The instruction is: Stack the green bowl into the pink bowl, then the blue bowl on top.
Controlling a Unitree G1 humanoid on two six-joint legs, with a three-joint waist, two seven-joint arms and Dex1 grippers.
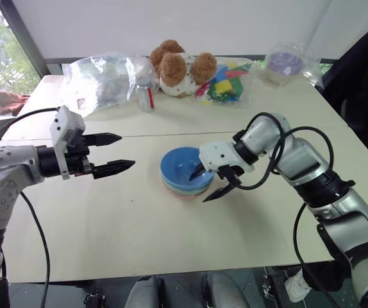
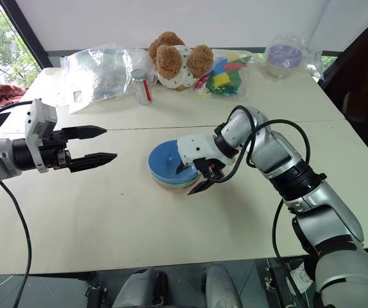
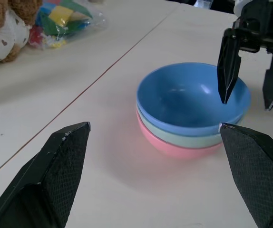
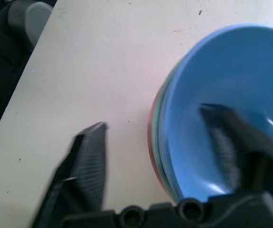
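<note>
The three bowls sit nested in one stack at the middle of the table. The blue bowl (image 1: 179, 164) is on top, the green bowl (image 3: 186, 138) shows as a thin band under it, and the pink bowl (image 3: 172, 148) is at the bottom. My right gripper (image 1: 201, 187) is open and points down over the stack's right rim, with one finger inside the blue bowl and the other outside it. Neither finger is pressed against the rim. My left gripper (image 1: 125, 151) hovers open and level to the left of the stack, holding nothing.
Along the far edge of the table (image 1: 107, 224) lie a teddy bear (image 1: 177, 64), a small can (image 1: 145, 96), a clear plastic bag (image 1: 100, 80), a bag of coloured blocks (image 1: 225, 82) and a bagged purple bowl (image 1: 286, 64). A seam runs across the tabletop.
</note>
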